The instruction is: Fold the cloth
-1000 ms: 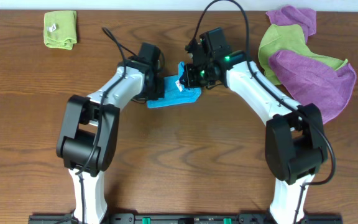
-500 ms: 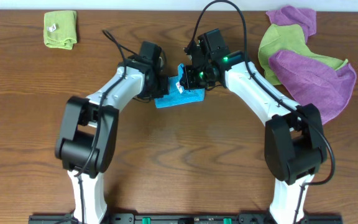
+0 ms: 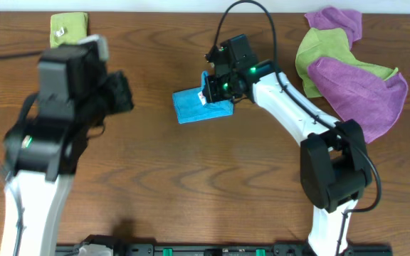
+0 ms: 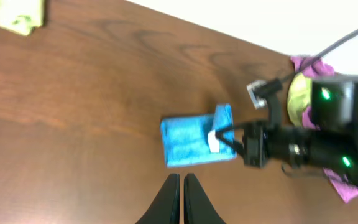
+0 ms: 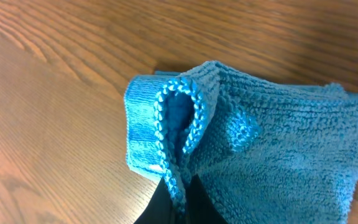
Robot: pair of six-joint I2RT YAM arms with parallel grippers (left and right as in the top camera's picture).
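Observation:
The cloth (image 3: 199, 108) is a bright blue towel, folded into a small thick rectangle on the brown table just behind the middle. A white tag (image 4: 214, 140) shows near its middle. My right gripper (image 3: 213, 91) is shut on a raised stitched edge of the cloth (image 5: 260, 143), which rises as a loop above its jaws (image 5: 179, 198). My left gripper (image 4: 182, 185) hovers high above the table, short of the cloth (image 4: 194, 143), shut with nothing between its fingers. In the overhead view the left arm (image 3: 62, 107) looms large and blurred at the left.
A folded lime-green cloth (image 3: 70, 30) lies at the back left corner. A heap of purple and lime-green cloths (image 3: 354, 71) sits at the back right, close to the right arm. Black cables run from both arms.
My left arm has pulled away from the cloth's left end, rising and swinging left toward the camera. The right gripper keeps its hold, and the cloth has shifted slightly.

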